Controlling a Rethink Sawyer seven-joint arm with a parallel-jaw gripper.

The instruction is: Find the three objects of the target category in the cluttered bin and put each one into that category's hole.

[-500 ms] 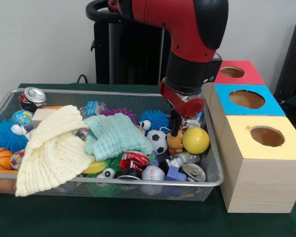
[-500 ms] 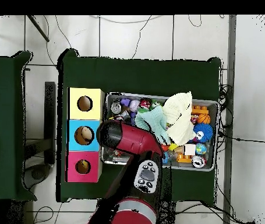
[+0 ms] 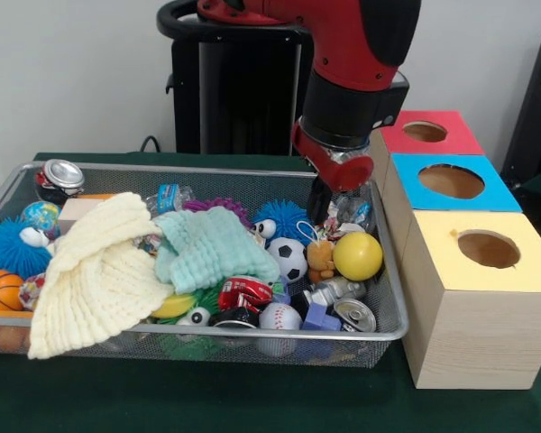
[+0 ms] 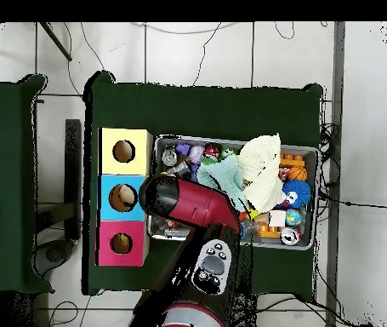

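Note:
The wire mesh bin is full of toys, cans and cloths; it also shows in the overhead view. My gripper hangs over the bin's right end, just above a small brown bear toy and beside a yellow ball. I cannot tell whether it is open or shut. Three wooden boxes stand right of the bin, each with a round hole: yellow, blue, red. In the overhead view the arm hides the gripper.
A cream cloth and a mint cloth cover the bin's middle. Around them lie a soccer ball, a baseball, crushed cans, a blue spiky ball and a basketball.
The gripper has risen from down at the bear toy to just above the pile. The bear and the balls stay where they were.

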